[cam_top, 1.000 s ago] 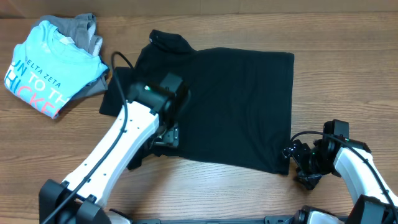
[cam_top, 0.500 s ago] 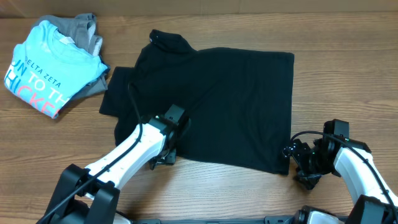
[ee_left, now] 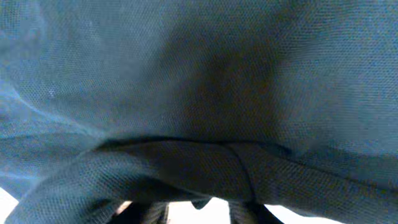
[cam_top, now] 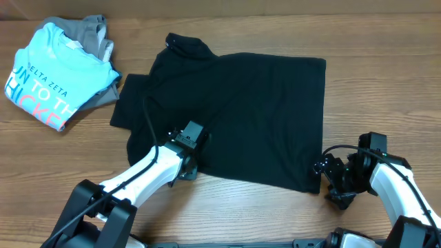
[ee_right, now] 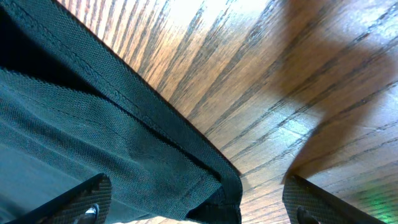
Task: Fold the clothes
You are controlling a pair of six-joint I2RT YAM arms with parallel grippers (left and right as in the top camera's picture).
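Note:
The clothes (cam_top: 255, 117), a black T-shirt, lie spread flat across the middle of the table. My left gripper (cam_top: 185, 165) is down at the shirt's near hem, towards its left side. In the left wrist view black cloth (ee_left: 199, 81) fills the frame. A folded hem drapes over the gripper (ee_left: 199, 214), whose dark fingers (ee_left: 155, 214) stand somewhat apart with a small tip of fabric between them. Their tips are hidden by the cloth. My right gripper (cam_top: 325, 178) sits at the near right corner, open. Its pads (ee_right: 81, 199) straddle the hem corner (ee_right: 211, 186) without touching it.
A folded light blue T-shirt (cam_top: 52, 76) lies on a grey garment (cam_top: 93, 31) at the back left. Bare wooden table (cam_top: 386, 83) surrounds the shirt. A black cable (cam_top: 337, 148) loops off the right arm.
My left arm has come straight down low at the shirt's near hem, with its jaws narrowing. The right arm has not moved.

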